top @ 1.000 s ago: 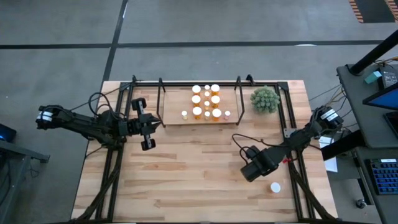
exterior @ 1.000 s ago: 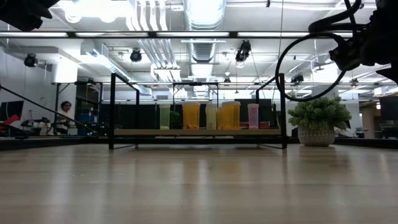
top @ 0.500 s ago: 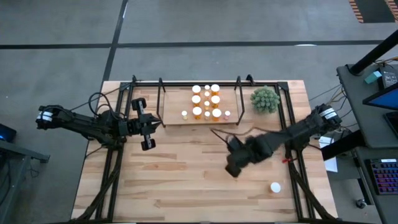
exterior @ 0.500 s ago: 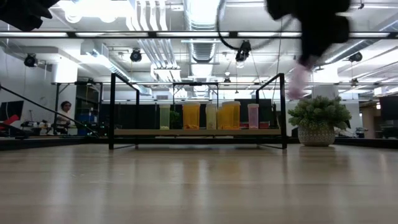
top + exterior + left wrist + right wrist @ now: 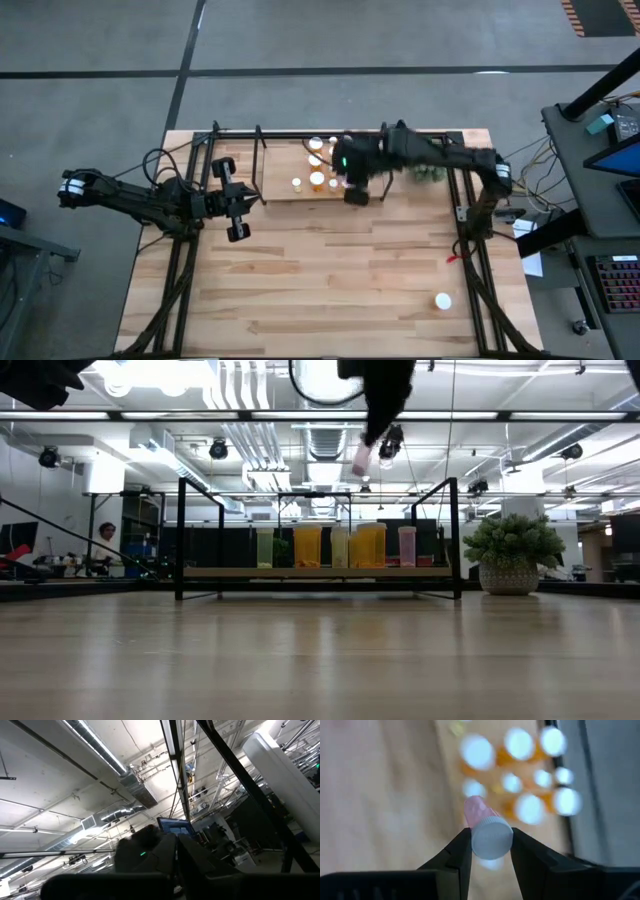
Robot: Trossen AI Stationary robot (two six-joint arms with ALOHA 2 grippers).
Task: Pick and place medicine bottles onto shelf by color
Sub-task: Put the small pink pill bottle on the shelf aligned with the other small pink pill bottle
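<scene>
The shelf (image 5: 280, 186) stands at the table's far middle and carries several medicine bottles (image 5: 316, 146) with white caps, most of them orange (image 5: 308, 546). My right gripper (image 5: 352, 186) hangs over the shelf's right part, shut on a small pink bottle (image 5: 361, 458) with a white cap. That bottle is high above the row on the shelf. One more white-capped bottle (image 5: 442, 300) stands on the table near the right front. My left gripper (image 5: 248, 199) waits left of the shelf, shut and tipped upward. My right gripper pinches the pink bottle's white cap (image 5: 491, 838) between its two fingers (image 5: 459, 851), one on each side of the cap. The fingers slant down from above. The pink body (image 5: 477, 810) points away below the fingers, tilted, lifted clear above the shelf.
A green spiky plant (image 5: 508, 556) in a pot stands right of the shelf, partly under my right arm in the high view. Black metal uprights (image 5: 453, 538) frame the shelf. Bare wooden tabletop (image 5: 320, 280) lies in front of it.
My right gripper has risen from low over the table's near right part and swung toward the far edge and left, over the shelf. It has rolled about as it went. The pink bottle has gone with it, lifted high above the shelf's row.
</scene>
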